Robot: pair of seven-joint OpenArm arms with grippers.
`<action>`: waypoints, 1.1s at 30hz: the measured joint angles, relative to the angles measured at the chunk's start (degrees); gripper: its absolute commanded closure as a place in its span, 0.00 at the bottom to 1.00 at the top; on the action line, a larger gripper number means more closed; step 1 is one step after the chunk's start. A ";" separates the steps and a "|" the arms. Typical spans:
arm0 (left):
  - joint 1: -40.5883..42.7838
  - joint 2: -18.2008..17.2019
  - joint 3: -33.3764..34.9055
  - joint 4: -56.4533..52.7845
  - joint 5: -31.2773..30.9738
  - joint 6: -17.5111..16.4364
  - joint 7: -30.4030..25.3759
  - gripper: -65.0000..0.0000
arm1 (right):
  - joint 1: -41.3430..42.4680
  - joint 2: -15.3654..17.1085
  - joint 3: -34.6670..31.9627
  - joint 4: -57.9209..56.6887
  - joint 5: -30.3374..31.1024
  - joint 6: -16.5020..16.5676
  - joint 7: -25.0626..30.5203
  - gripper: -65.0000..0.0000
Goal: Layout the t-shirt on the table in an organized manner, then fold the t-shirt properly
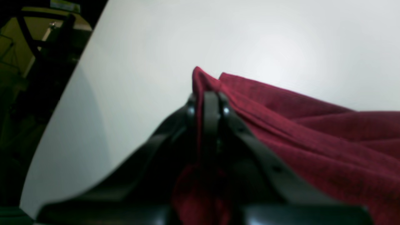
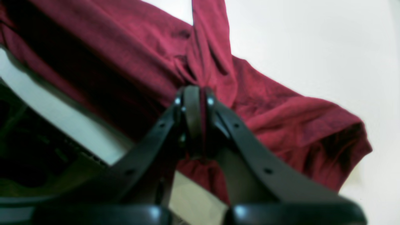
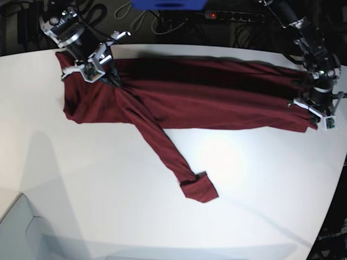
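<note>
The dark maroon t-shirt (image 3: 206,100) is stretched wide along the far side of the white table (image 3: 255,189). One long sleeve (image 3: 168,151) runs diagonally toward the table's middle. My left gripper (image 3: 313,107) is at the shirt's right end, and in the left wrist view it (image 1: 210,95) is shut on a pinched edge of the cloth (image 1: 312,131). My right gripper (image 3: 111,77) is at the shirt's left end near the far edge. In the right wrist view it (image 2: 196,93) is shut on a bunched fold of the shirt (image 2: 268,103), which lies partly over the table's edge.
A power strip (image 3: 233,15) with a red light, cables and a blue object (image 3: 168,4) lie behind the table's far edge. The table's curved edge (image 3: 331,206) drops off at the right. Dark frames (image 1: 40,47) stand beyond the table's edge in the left wrist view.
</note>
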 measured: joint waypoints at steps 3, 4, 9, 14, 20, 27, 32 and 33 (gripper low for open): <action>1.20 0.00 0.00 -0.09 -0.04 -0.04 -0.20 0.99 | -0.13 0.00 0.00 -1.46 0.02 -0.02 0.07 1.00; 1.49 0.00 0.00 -0.33 -0.02 0.04 -0.22 0.99 | -0.11 0.00 0.00 -2.19 0.07 -0.02 0.26 1.00; 1.64 0.02 0.04 -4.74 -0.02 0.07 0.00 0.99 | -0.55 0.00 0.00 -5.14 -0.20 -0.02 0.02 1.00; 1.62 -0.13 0.00 -6.60 -0.04 0.09 -0.83 0.99 | -1.66 0.00 0.00 -5.31 -0.17 -0.02 0.33 1.00; 1.42 -0.15 0.00 -7.76 -0.15 0.13 -1.99 0.99 | -2.62 -0.11 0.00 -5.62 -0.15 -0.02 0.24 1.00; 1.16 -0.33 -0.02 -9.33 -0.90 0.13 -3.39 0.98 | -2.47 -0.09 -1.22 -8.74 -0.22 -0.02 0.15 0.98; 1.16 -0.33 0.04 -9.33 -0.90 0.20 -3.21 0.89 | -2.51 1.60 -1.49 -8.57 -0.24 -0.02 0.13 0.72; 1.16 -0.31 0.04 -9.31 -0.90 0.59 -3.23 0.83 | -2.51 1.60 -1.44 -8.33 -0.33 -0.02 0.11 0.67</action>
